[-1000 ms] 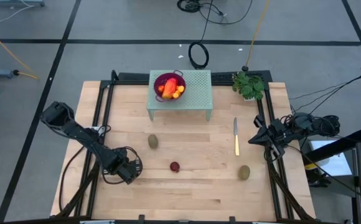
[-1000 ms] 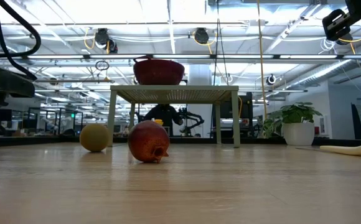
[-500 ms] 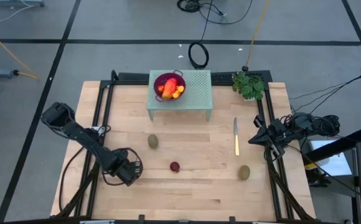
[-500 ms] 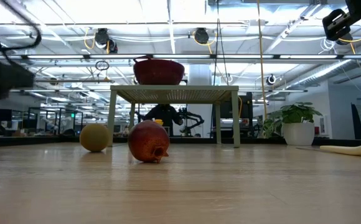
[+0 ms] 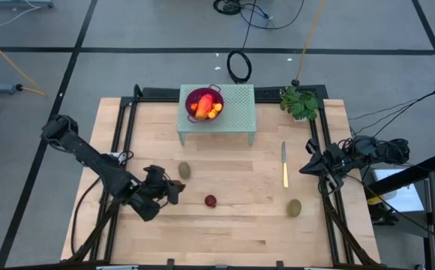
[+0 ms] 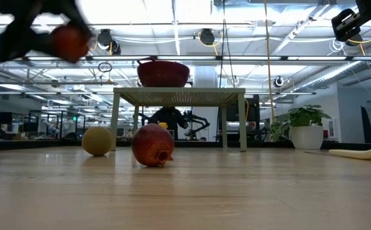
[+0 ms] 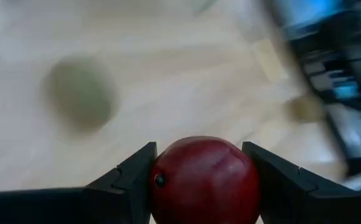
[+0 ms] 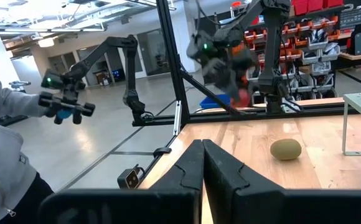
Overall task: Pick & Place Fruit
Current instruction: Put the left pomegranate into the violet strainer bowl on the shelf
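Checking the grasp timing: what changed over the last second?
The left gripper has lifted off the table's left front area and swung toward the table's middle, carrying a dark red ball clamped between its fingers; the low view shows it raised high. The second dark red ball, both brown-green ovals, knife, bowl and right gripper stayed put.

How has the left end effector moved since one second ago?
Yes. The left end effector moved toward the green stand, nearer the brown-green fruit, and rose, holding a red ball.

Bright overhead ceiling lights, slight glare; left hand (image 6: 51, 38) motion-blurred; left wrist background smeared.
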Available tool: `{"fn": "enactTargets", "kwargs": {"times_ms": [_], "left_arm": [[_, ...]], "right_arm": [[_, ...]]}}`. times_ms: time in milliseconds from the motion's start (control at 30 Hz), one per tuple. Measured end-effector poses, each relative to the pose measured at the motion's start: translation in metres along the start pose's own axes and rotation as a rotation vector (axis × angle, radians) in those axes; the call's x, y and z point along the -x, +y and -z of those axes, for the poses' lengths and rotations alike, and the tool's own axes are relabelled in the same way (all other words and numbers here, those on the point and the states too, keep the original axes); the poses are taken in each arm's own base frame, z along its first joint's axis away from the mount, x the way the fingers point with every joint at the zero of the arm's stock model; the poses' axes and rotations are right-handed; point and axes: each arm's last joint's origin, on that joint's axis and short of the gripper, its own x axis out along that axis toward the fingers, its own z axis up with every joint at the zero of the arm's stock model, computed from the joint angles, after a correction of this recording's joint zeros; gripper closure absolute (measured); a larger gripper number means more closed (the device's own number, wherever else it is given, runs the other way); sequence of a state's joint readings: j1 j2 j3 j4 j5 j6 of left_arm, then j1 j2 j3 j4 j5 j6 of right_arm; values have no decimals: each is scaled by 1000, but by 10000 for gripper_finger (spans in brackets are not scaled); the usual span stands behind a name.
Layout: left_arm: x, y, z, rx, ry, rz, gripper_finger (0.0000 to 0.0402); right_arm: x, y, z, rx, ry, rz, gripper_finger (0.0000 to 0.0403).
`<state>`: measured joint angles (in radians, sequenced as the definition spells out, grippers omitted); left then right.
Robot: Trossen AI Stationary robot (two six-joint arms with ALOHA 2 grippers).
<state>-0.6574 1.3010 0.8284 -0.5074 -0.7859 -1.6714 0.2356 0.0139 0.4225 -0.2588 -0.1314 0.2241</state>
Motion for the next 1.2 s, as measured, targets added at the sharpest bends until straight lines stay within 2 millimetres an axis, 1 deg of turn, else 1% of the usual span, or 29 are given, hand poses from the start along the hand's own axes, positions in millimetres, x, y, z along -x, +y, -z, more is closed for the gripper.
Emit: {"fn": "enactTargets", "kwargs": {"times_ms": [133, 267, 400, 500, 600, 733, 867, 1000, 1100, 1200], "left_arm": [[5, -18, -8, -158, -169, 134, 204], [9, -32, -12, -314, -279, 190, 202], [12, -41, -16, -463, -362, 202, 175], [15, -47, -18, -565, -421, 203, 168], [18, -52, -21, -655, -465, 201, 173], [20, -55, -23, -713, -488, 200, 194], [20, -55, -23, -698, -487, 204, 203], [20, -56, -24, -631, -492, 212, 182], [19, -58, -31, -458, -532, 211, 166], [15, -61, -43, -270, -582, 216, 167]], "right_arm": [[0, 0, 0, 0, 0, 0, 403], [0, 0, 0, 0, 0, 0, 403], [0, 0, 0, 0, 0, 0, 403], [0, 0, 0, 0, 0, 0, 403], [0, 0, 0, 0, 0, 0, 403], [0, 0, 0, 0, 0, 0, 403], [0, 0, 0, 0, 0, 0, 403], [0, 0, 0, 0, 0, 0, 403], [0, 0, 0, 1, 0, 0, 403], [0, 0, 0, 0, 0, 0, 403]]}}
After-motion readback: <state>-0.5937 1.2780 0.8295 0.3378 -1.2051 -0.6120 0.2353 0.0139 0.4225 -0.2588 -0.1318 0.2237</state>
